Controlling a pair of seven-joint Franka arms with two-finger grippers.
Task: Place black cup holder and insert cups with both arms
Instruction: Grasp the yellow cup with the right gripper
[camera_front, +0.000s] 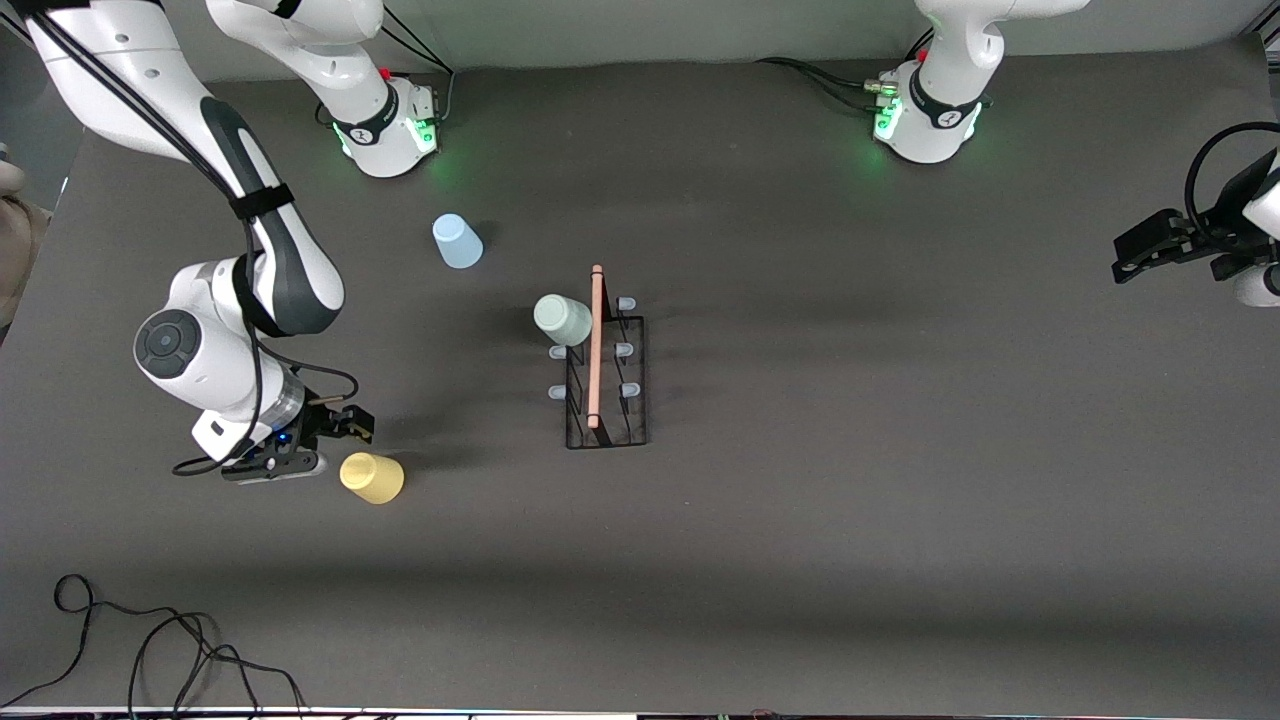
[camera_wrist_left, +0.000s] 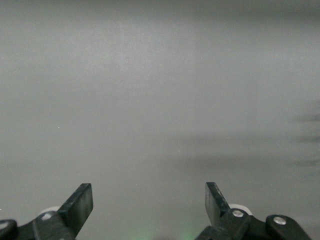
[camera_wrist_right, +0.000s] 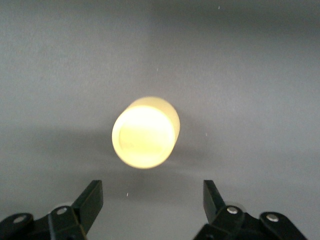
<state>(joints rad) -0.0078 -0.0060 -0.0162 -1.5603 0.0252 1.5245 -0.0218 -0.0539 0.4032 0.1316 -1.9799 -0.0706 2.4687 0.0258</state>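
While spread wide beside small tapered yellow plastic cup (camera_front: 372, 477), right gripper (camera_front: 300, 450) risks toppling it; left gripper (camera_front: 1150, 250), also apart, waiting at table edge.

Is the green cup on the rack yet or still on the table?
On the rack: the green cup sits upside down over a peg beside the wooden handle.

We see right gripper (camera_front: 300, 450) low over table at right arm's end, fingers (camera_wrist_right: 90, 202) spread wide, arm bent at elbow. Left gripper (camera_front: 1135, 255) waits raised at left arm's end, fingers (camera_wrist_left: 80, 202) apart.
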